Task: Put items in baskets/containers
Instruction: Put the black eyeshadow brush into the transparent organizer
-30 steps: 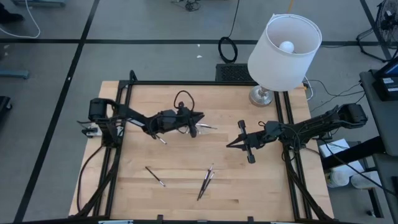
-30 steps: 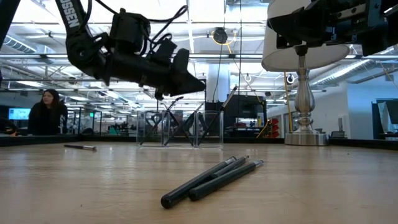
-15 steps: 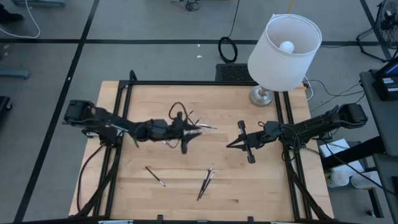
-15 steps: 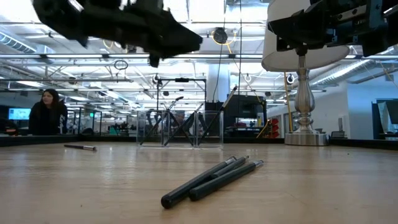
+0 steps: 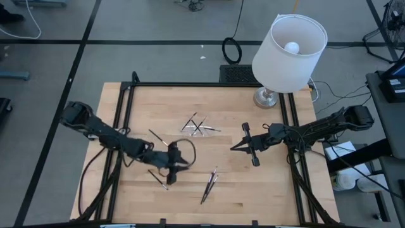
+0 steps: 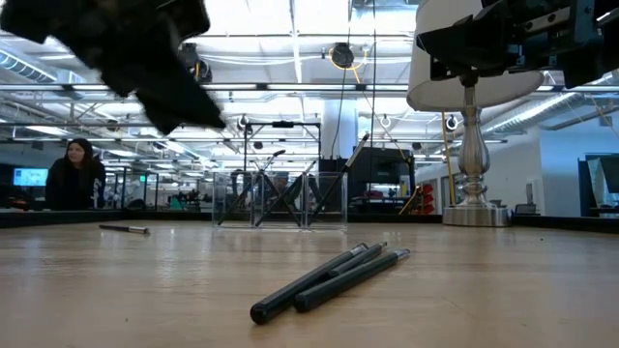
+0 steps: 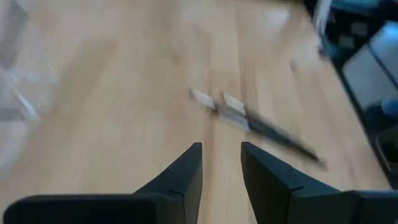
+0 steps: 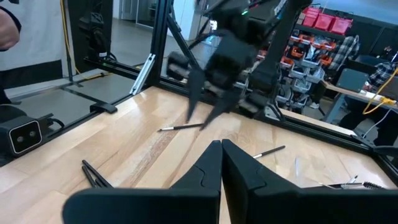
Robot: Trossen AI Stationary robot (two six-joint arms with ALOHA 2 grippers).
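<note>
My left gripper (image 5: 178, 166) hangs open above the wood, left of centre, with nothing between its fingers (image 7: 221, 163). Ahead of it three dark sticks with light tips (image 7: 249, 121) lie side by side on the table (image 5: 209, 182). Another stick (image 5: 159, 178) lies beside the gripper, and one more (image 5: 157, 137) lies farther back. The clear container (image 5: 198, 125) stands at mid-table with several sticks leaning in it (image 6: 280, 198). To the right of the container, my right gripper (image 5: 233, 147) stays shut and empty (image 8: 221, 152).
A white lamp (image 5: 288, 54) stands on its metal foot (image 5: 266, 98) at the table's far right corner. A black frame (image 5: 126, 101) runs round the tabletop. A person (image 6: 73, 174) sits in the room beyond the far edge. Bare wood lies along the near edge.
My left gripper has swung from above the clear container toward the table's near edge and a little leftward, and has tipped more steeply down. The sticks on the table have kept their places.
</note>
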